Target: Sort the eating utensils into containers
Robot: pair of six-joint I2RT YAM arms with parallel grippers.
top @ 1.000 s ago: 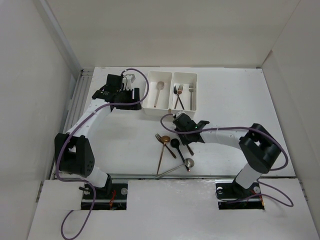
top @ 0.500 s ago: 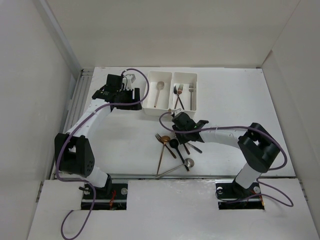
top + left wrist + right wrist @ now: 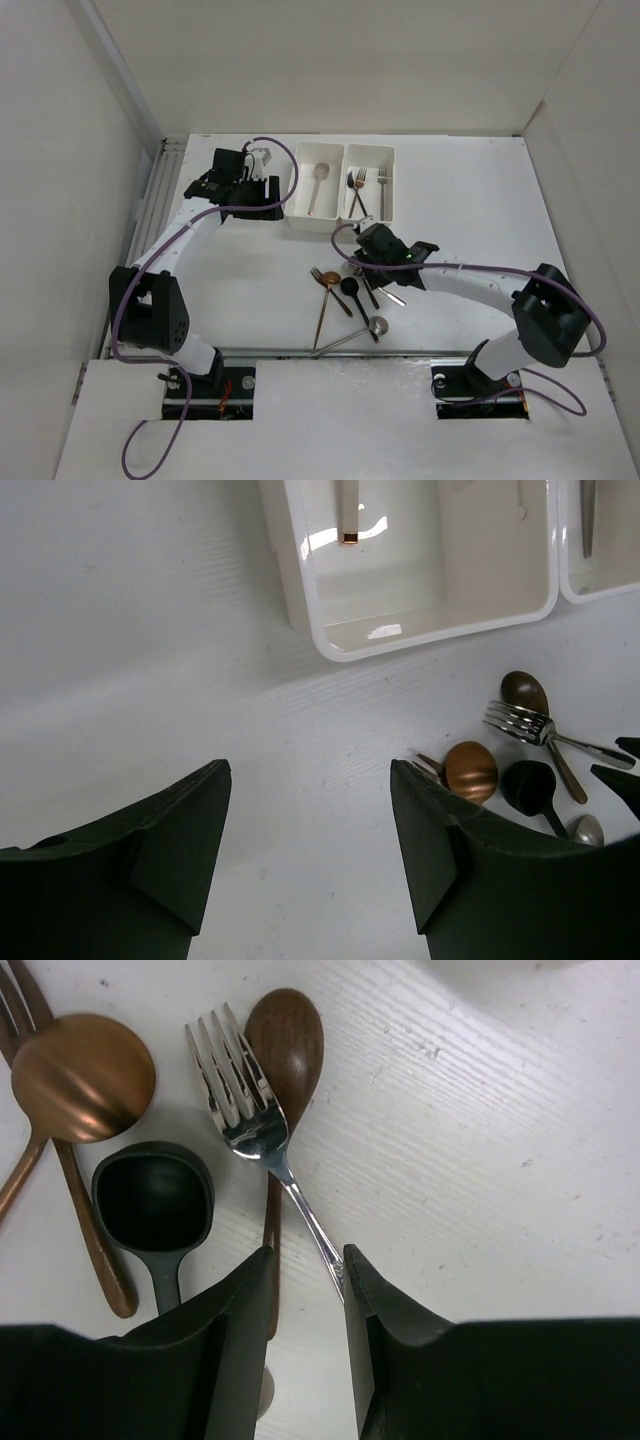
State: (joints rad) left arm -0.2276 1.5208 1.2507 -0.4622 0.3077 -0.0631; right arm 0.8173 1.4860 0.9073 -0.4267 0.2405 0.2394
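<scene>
The left gripper (image 3: 310,780) hovers unmoved beside the left bin (image 3: 400,590), fingers spread and empty; a copper spoon (image 3: 318,185) lies inside. The remaining utensils (image 3: 350,295) sit in a loose heap in front of the bins. The right gripper (image 3: 305,1260) has shifted rightward as its elbow swung out, and its jaws now stand parted astride the silver fork (image 3: 262,1140) handle, seemingly not pinching it.
</scene>
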